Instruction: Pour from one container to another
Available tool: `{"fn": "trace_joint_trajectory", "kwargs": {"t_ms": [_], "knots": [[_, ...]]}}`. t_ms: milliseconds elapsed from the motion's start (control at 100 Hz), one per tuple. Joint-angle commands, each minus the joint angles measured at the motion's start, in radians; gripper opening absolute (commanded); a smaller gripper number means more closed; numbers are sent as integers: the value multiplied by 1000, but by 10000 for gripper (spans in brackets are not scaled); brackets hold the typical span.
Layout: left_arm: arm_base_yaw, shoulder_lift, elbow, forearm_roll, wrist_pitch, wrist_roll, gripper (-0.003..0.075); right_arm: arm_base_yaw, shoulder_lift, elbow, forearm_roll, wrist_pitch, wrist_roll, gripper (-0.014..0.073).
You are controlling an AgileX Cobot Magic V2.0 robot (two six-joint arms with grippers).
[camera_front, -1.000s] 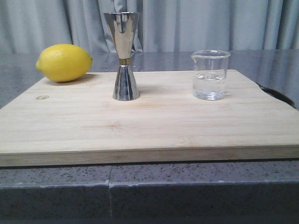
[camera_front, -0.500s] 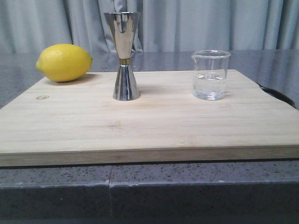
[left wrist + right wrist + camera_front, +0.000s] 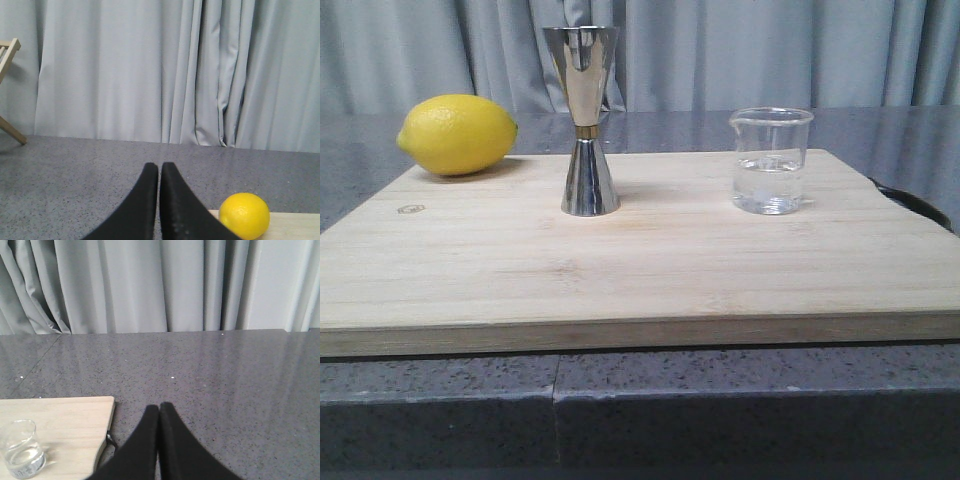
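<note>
A small clear glass beaker with some clear liquid stands upright on the right part of the wooden board. The tall steel hourglass jigger with a gold band stands upright left of it, towards the board's back. Neither gripper shows in the front view. In the left wrist view my left gripper is shut and empty over the grey counter, off the board's left side. In the right wrist view my right gripper is shut and empty, off the board's right edge; the beaker is away to its side.
A yellow lemon lies at the board's back left corner, also seen as the lemon beside my left fingers. A black cord lies by the board's right edge. Grey curtains close the back. A wooden frame stands at far left.
</note>
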Motion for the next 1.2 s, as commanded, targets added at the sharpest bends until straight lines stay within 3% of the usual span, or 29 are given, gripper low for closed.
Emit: {"fn": "trace_joint_trajectory", "kwargs": {"t_ms": [0, 470, 520, 600, 690, 760, 860, 1190], "knots": [[1, 18, -35, -12, -64, -3, -19, -3, 19, -34, 0, -70, -6, -66], [1, 18, -21, -8, -62, -3, -9, -3, 19, -34, 0, -63, -6, -60], [1, 18, -21, 17, -57, -3, 38, -3, 19, -34, 0, -63, -4, -41], [1, 18, -21, 79, -39, -3, 204, -3, 19, -34, -7, -65, -2, 49], [1, 18, -21, 125, -23, -3, 399, -3, 19, -34, -34, -65, -2, 234], [1, 18, -21, 124, -23, -3, 466, -3, 19, -34, -46, -65, -2, 376], [1, 18, -21, 124, -25, -3, 456, -3, 19, -34, -46, -65, -2, 477], [1, 18, -21, 118, -41, -3, 406, -3, 19, -34, -40, -67, -2, 479]]}}
